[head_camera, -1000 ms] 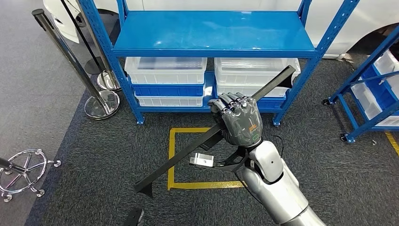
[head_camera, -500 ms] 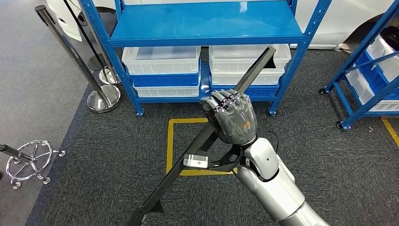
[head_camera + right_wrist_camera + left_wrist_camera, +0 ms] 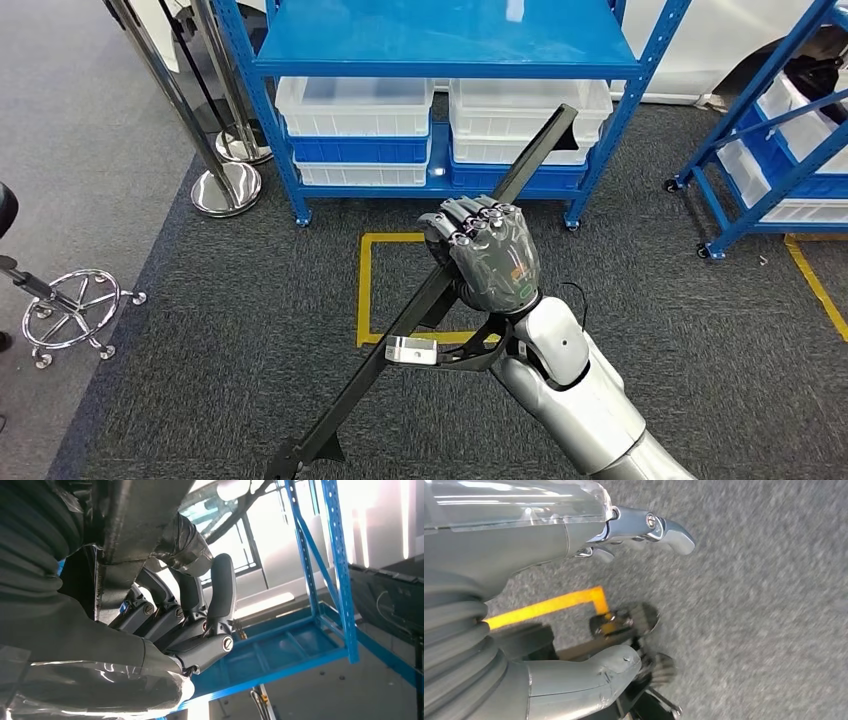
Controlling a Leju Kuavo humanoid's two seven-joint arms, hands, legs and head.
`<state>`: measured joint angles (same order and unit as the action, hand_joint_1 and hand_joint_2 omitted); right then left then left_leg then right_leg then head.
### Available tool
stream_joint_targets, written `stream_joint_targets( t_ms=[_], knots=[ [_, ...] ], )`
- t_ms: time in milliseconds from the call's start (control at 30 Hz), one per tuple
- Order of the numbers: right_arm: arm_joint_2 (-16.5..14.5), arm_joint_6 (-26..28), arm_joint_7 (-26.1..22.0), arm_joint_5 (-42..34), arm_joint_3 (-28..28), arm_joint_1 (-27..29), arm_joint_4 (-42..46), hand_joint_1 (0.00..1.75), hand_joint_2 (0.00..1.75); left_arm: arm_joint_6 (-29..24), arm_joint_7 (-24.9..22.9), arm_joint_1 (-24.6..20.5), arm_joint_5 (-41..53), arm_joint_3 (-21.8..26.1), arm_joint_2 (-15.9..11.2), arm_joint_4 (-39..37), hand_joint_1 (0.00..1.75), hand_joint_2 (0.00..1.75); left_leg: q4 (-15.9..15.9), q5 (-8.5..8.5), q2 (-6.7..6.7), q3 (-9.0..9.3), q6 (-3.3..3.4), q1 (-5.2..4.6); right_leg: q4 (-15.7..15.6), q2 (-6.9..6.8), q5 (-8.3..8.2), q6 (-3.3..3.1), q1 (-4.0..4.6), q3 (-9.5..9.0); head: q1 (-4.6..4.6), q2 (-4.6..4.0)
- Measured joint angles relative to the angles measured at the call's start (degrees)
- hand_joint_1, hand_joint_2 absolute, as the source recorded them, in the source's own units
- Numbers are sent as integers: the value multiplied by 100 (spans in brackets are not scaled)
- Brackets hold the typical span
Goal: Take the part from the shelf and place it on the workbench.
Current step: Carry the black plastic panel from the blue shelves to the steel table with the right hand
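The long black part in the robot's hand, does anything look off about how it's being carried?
Somewhat. The right hand grips the long black part near its middle, steeply slanted, its upper end in front of the white bins.

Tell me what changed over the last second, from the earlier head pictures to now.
The whole head view shifted, so the camera moved; the blue shelf did not. In the right robot hand, the long black part swung from a shallow diagonal to a steeper one, its near end dropping toward the picture's bottom edge. Unchanged: the hand's grip around the part's middle, and nothing let go.
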<state>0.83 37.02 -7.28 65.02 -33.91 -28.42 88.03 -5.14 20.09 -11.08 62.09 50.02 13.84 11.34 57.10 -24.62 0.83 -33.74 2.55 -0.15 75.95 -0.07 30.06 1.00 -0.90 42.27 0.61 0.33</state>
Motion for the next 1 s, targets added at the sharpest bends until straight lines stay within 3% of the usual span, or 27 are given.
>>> stream_joint_targets(
  t_ms=[33, 67, 133, 200, 267, 300, 400, 433, 467, 533, 567, 600, 667, 700, 767, 833, 933, 967, 1000],
  knots=[
    [1, -3, 0, 0, -4, -2, -3, 175, 175, 1, 0, -1, -1, -1, 2, 0, 0, 175, 64, 49, 4, -131, -13, 2, -93, -1, -169, 3, -6, -179, 0, 0],
    [2, -5, 0, 0, -11, -9, -4, 175, 175, 1, -1, -4, -3, -1, 5, 0, 0, 175, 133, 94, 4, -248, -32, 3, -374, -1, -227, -3, -13, -449, -1, 0],
    [0, -20, -1, 1, -25, -31, -3, 175, 175, 1, -2, -9, -5, -1, 9, 0, 0, 175, 244, 179, -5, -418, -87, -11, -1133, 2, -43, -39, 4, -1012, -3, 0],
    [0, -48, -2, 1, -34, -52, -10, 175, 175, 0, -4, -12, -4, -1, 10, 0, 0, 175, 260, 293, -13, -490, -151, -22, -1539, 7, 120, -100, 41, -1224, -6, 0],
    [2, -84, -2, -3, -45, -63, -32, 175, 175, 0, -7, -4, -1, -1, 10, 0, 0, 175, 238, 358, -27, -539, -216, -11, -1591, -7, 4, -185, 34, -1134, -6, 0],
    [2, -102, -2, -7, -57, -67, -45, 175, 175, 0, -7, 2, 0, -1, 9, 0, 0, 175, 308, 234, -38, -588, -250, 0, -1609, -19, -81, -237, 25, -1067, -7, 0],
    [2, -128, -4, -20, -95, -81, -69, 175, 175, 2, 18, 8, 11, -2, 7, 0, 0, 175, 1112, -638, -53, -797, -344, 45, -1635, -40, -336, -322, 7, -780, -9, 0],
    [2, -130, -9, -20, -108, -82, -75, 175, 175, 2, 40, 6, 18, -4, 7, 0, 0, 175, 1473, -794, -53, -843, -366, 57, -1633, -41, -411, -320, 9, -670, -9, 0],
    [5, -136, -19, -10, -121, -82, -83, 175, 175, 1, 66, 3, 24, -7, 7, 0, 0, 175, 1765, -772, -53, -852, -379, 66, -1631, -42, -485, -313, 10, -563, -9, 0],
    [17, -161, -37, 21, -145, -81, -95, 175, 175, -4, 105, 3, 29, -15, 7, 0, 0, 175, 1916, -375, -53, -672, -376, 75, -1624, -47, -636, -285, 10, -362, -10, 0],
    [27, -177, -45, 42, -155, -81, -97, 175, 175, -5, 119, 2, 29, -19, 7, 0, 0, 175, 1701, -222, -56, -439, -357, 76, -1622, -48, -708, -268, 10, -284, -10, 0],
    [36, -189, -48, 57, -162, -82, -97, 175, 175, -6, 128, -3, 30, -25, 7, 0, 0, 175, 1289, -232, -59, -85, -327, 67, -1617, -47, -771, -245, 15, -225, -10, 0],
    [51, -202, -52, 85, -170, -89, -95, 175, 175, -7, 144, -21, 31, -38, 7, 0, 0, 175, 351, -546, -62, 569, -257, 39, -1613, -52, -884, -187, 23, -172, -9, 0],
    [57, -210, -52, 96, -173, -94, -93, 175, 175, -8, 149, -29, 31, -44, 8, 0, 0, 175, 57, -675, -61, 746, -220, 19, -1627, -57, -942, -152, 21, -167, -8, 0],
    [81, -239, -52, 113, -196, -104, -93, 175, 175, -9, 157, -24, 31, -50, 12, 0, 0, 175, -95, -647, -47, 760, -137, 18, -1668, -63, -1030, -78, 9, -159, -8, 0],
    [131, -286, -52, 133, -228, -109, -94, 175, 175, -19, 157, -12, 30, -52, 19, 0, 0, 175, -134, -520, -29, 703, -47, 37, -1492, -48, -844, -22, 2, -72, -7, 0],
    [233, -332, -50, 166, -282, -112, -97, 175, 175, -32, 145, -9, 12, -54, 26, 0, 0, 175, -122, -380, -16, 545, 31, 22, -532, -26, -163, 18, -3, 236, -6, 0],
    [270, -345, -50, 170, -308, -110, -98, 175, 175, -18, 136, -1, -10, -54, 26, 0, 0, 175, -107, -348, -17, 488, 34, 14, -285, -23, -45, 25, -2, 277, -5, 0],
    [305, -365, -50, 167, -331, -107, -100, 175, 175, 8, 123, 10, -42, -52, 26, 0, 0, 175, -84, -327, -17, 437, 31, 10, -224, -21, -35, 25, -2, 225, -6, 0]
  ],
)
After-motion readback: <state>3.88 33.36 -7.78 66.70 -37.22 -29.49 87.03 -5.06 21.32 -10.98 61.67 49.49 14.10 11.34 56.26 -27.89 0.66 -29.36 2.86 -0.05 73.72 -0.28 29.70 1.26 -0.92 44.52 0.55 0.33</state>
